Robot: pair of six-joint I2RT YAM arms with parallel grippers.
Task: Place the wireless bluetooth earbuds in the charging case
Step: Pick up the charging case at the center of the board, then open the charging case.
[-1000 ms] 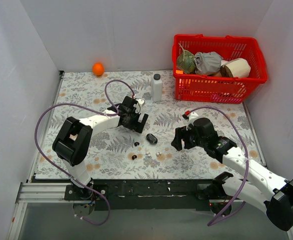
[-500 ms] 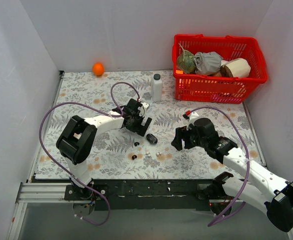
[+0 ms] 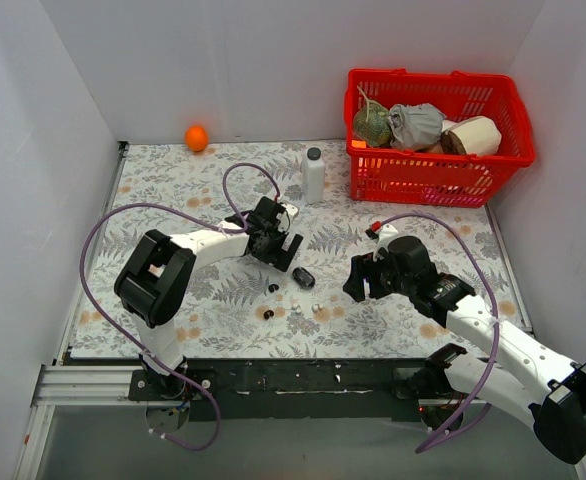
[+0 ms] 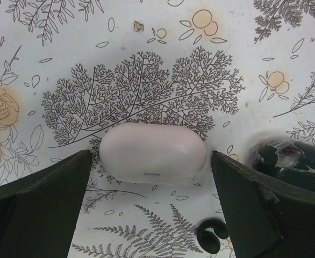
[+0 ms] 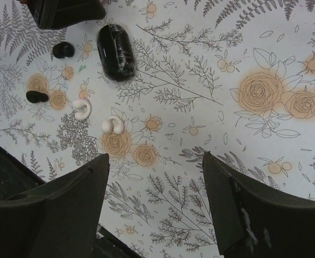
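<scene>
Straddling the shut white case (image 4: 147, 144), left gripper (image 4: 151, 156) stands spread, holding nothing; right gripper (image 5: 155, 156) hangs spread, empty. Four buds (image 5: 83, 108) lie loose around seven o'clock of black case (image 5: 116, 51); none inserted.

An orange (image 3: 196, 137) sits upper left on the floral desk (image 3: 163, 195), a white bottle (image 3: 314, 174) top centre, and a filled red basket (image 3: 423, 180) upper right.

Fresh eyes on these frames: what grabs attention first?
The red basket full of clutter in the far right corner dominates, and an orange ball sits far left at the back. Mid-table, the left gripper hovers with jaws open either side of a white pebble-shaped case, beside a black case and four loose earbuds, two white and two black.
</scene>
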